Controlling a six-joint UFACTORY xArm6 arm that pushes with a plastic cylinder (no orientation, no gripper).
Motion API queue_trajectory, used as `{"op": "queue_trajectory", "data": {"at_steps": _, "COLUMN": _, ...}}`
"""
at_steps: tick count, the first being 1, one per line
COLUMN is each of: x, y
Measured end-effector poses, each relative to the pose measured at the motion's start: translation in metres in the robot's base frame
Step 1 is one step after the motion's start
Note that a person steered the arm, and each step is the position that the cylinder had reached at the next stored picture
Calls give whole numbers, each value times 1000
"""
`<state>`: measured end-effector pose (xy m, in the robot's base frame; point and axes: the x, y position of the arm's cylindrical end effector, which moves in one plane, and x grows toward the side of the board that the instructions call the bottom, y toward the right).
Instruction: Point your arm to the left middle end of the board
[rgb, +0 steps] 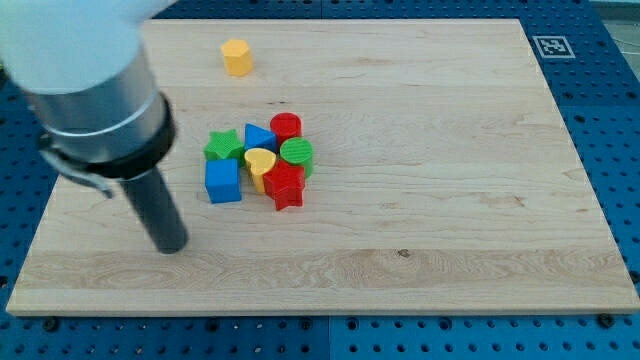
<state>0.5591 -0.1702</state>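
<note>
My tip (171, 247) near the board's (450, 250) left middle edge
No claw fitted, so no grip state; slide toward nine o'clock, perhaps slightly up; blue cube (223, 181) stays clear at two o'clock.

My tip (173, 247) is sitting at about seven to eight o'clock of the packed cluster, whose blue cube (223, 181) and green star (224, 146) are blocking the upper right. A yellow hexagonal block (237, 57) is standing apart at twelve o'clock.
</note>
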Motion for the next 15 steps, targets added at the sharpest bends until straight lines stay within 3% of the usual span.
{"op": "queue_trajectory", "data": {"at_steps": 2, "x": -57, "y": -65}}
{"op": "queue_trajectory", "data": {"at_steps": 6, "x": -68, "y": -93}}
{"op": "queue_trajectory", "data": {"at_steps": 7, "x": -81, "y": -128}}
{"op": "queue_trajectory", "data": {"at_steps": 8, "x": -101, "y": -135}}
{"op": "queue_trajectory", "data": {"at_steps": 14, "x": -109, "y": -135}}
{"op": "queue_trajectory", "data": {"at_steps": 15, "x": -146, "y": -134}}
